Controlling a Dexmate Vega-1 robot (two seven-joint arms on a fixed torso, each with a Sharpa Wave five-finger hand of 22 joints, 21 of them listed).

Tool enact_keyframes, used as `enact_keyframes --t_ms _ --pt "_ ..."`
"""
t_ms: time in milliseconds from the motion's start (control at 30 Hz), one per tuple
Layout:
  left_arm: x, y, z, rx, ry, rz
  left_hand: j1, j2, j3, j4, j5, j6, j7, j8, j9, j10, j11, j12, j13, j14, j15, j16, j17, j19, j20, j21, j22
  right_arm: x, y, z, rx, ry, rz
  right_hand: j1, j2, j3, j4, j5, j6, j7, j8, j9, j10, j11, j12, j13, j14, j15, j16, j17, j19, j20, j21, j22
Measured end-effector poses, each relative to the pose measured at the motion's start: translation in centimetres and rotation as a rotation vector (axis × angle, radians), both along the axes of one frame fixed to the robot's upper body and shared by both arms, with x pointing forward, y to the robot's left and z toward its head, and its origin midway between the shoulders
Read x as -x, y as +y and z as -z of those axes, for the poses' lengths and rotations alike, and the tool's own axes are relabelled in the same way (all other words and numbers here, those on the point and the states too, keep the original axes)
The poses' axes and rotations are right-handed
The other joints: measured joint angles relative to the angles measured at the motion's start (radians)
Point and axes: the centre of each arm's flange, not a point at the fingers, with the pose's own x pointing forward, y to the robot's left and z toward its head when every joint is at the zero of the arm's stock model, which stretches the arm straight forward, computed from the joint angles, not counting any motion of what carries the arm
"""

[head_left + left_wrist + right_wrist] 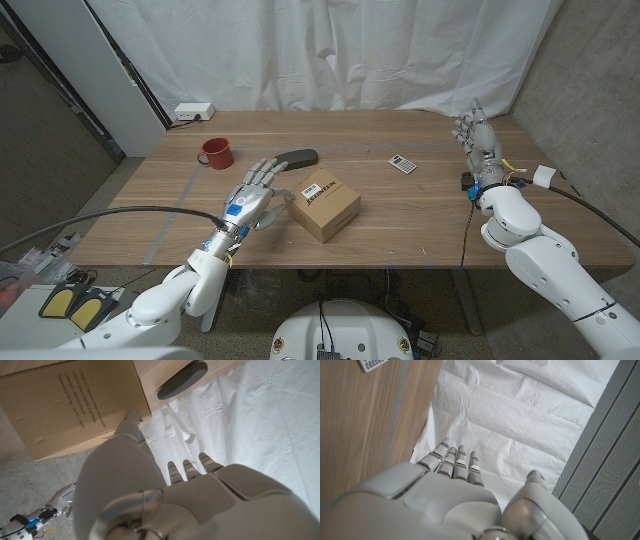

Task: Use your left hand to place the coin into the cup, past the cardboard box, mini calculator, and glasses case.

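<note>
A wooden worktop [400, 215] has strips of grey tape [178, 200] stuck on its left part, running from near the middle toward the front edge. A white curtain [330, 50] hangs behind it across the whole back. At the far left corner, a white power strip [193, 111] sits on the worktop. A white panel [110, 60] leans at the left. Lower left, on a white surface, lie two yellow pedals [75, 303]. A grey perforated wall [610, 470] stands at the right.
</note>
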Motion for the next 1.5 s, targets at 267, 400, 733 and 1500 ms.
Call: enact_keyframes --t_ms 267,400,733,1500 --pt "-0.06 -0.45 0.18 0.014 -0.007 0.008 0.0 0.0 -0.004 0.004 0.0 0.003 0.003 -0.004 0.0 0.0 0.0 0.0 0.0 0.0 0.0 0.0 0.0 0.0 0.0 0.0 0.0 0.3 -0.33 -0.05 0.0 -0.001 0.002 0.0 0.0 0.0 0.0 0.0 0.0 0.0 0.0 0.0 0.0 0.0 0.0 0.0 0.0 0.0 0.0 0.0 0.0 0.0 0.0 0.0" --pt "-0.04 -0.59 0.25 0.028 -0.015 0.01 0.0 0.0 -0.004 0.004 0.0 0.003 0.003 -0.004 0.0 0.0 0.0 0.0 0.0 0.0 0.0 0.0 0.0 -0.006 0.006 0.0 0.0 0.38 -0.5 -0.04 0.0 0.003 0.005 0.0 0.0 0.0 0.0 0.0 0.0 0.0 0.0 0.0 0.006 0.006 0.0 0.0 0.0 0.0 0.0 0.0 0.0 0.0 0.0 0.0" --pt "-0.02 -0.53 0.25 0.046 -0.021 0.009 0.0 0.0 -0.008 0.008 -0.006 0.003 0.003 -0.011 0.0 0.0 0.0 0.0 0.0 0.0 0.0 0.0 0.0 -0.009 0.009 0.0 0.0 0.48 -0.59 -0.11 0.003 0.005 0.006 0.0 0.0 -0.004 -0.004 0.0 0.0 0.0 0.0 0.0 0.006 0.006 0.0 0.0 0.0 0.0 0.0 0.0 0.0 0.0 -0.003 0.0" --pt "-0.02 -0.21 0.69 0.057 -0.003 0.0 -0.004 0.004 -0.016 0.008 -0.006 0.005 0.001 -0.013 0.0 0.009 0.002 0.0 0.0 0.005 -0.005 0.0 0.0 -0.015 0.015 0.0 0.002 0.17 -0.05 -0.08 0.002 0.034 0.0 -0.005 0.005 -0.004 -0.004 0.0 0.0 0.0 0.0 0.0 0.011 0.0 0.0 0.0 0.0 0.0 0.0 0.0 0.004 -0.004 -0.008 0.0"
